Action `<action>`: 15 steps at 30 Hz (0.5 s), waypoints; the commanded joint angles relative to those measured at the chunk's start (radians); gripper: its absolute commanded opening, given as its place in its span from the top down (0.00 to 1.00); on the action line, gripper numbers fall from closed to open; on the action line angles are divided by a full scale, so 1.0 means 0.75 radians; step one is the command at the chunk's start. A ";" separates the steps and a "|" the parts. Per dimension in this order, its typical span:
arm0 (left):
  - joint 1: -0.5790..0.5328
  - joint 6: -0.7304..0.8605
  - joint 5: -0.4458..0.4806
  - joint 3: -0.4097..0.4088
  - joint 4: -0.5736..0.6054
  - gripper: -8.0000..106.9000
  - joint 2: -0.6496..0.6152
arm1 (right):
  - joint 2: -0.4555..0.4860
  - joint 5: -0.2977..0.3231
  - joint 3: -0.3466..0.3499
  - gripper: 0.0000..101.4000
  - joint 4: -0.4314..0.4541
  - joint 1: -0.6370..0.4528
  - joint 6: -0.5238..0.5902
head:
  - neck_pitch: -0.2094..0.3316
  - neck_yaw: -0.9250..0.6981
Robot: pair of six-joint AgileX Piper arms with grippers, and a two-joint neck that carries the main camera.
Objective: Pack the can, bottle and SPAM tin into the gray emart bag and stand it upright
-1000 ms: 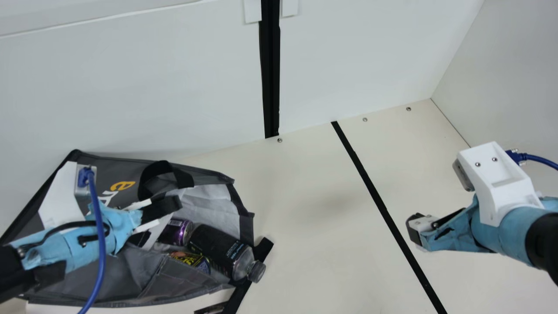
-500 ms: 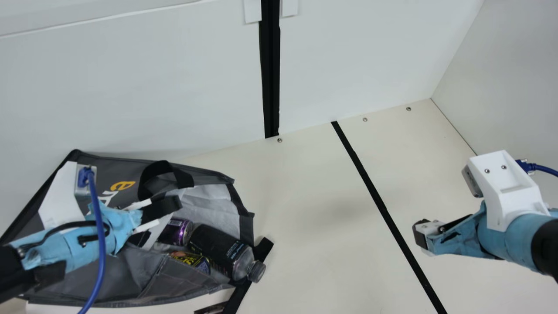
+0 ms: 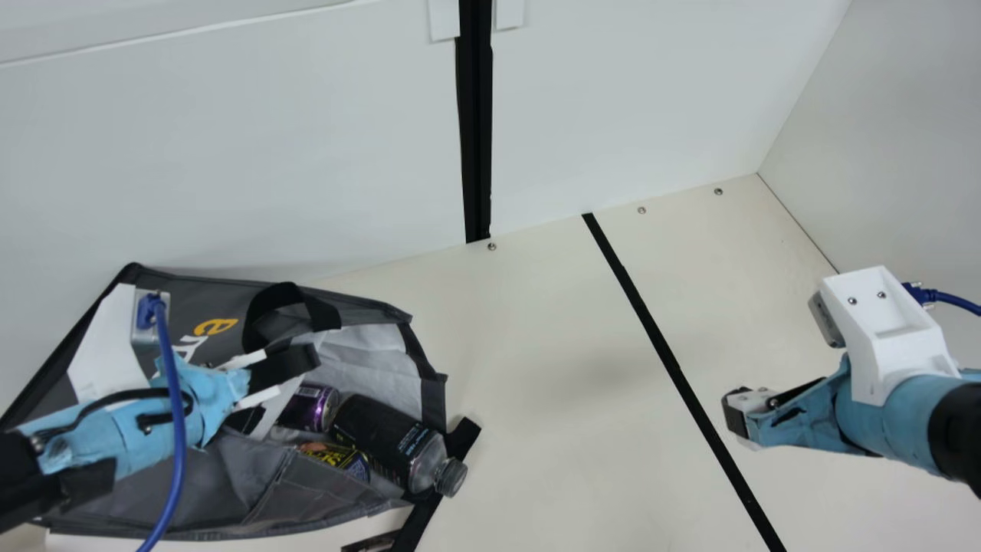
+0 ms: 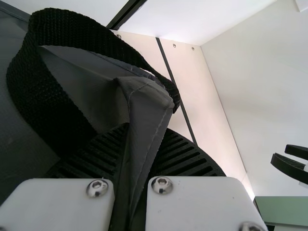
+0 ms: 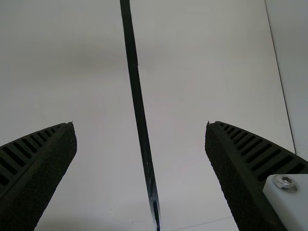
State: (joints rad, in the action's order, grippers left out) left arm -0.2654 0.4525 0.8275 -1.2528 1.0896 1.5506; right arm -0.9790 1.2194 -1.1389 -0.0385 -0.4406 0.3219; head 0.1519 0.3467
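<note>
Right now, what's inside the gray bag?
Inside the gray bag, I see a purple can, a partly hidden tin, and a dark bottle whose cap pokes out. My left gripper and the bag's folds cover the deeper part, so I can't see there.

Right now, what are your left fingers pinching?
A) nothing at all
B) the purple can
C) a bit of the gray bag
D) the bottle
C: the left wrist view shows a fold of the gray bag caught between my left fingers.
</note>
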 commanded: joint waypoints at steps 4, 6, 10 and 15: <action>0.000 0.000 0.000 0.000 0.000 1.00 0.000 | -0.007 0.001 -0.010 0.06 0.002 0.016 -0.009 | 0.030 0.003; 0.000 0.000 0.000 0.000 0.000 1.00 0.000 | -0.011 0.001 -0.022 0.06 -0.002 0.022 -0.008 | 0.030 0.003; 0.000 0.000 0.000 0.000 0.000 1.00 0.000 | -0.020 0.001 -0.052 0.06 -0.013 0.040 -0.002 | 0.030 0.003; 0.000 0.000 0.000 0.000 0.000 1.00 0.000 | -0.034 0.001 -0.093 0.06 -0.032 0.079 0.013 | 0.030 0.003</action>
State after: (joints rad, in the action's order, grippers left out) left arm -0.2654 0.4525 0.8275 -1.2528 1.0896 1.5506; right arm -1.0034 1.2198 -1.2038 -0.0596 -0.3863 0.3269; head 0.1534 0.3482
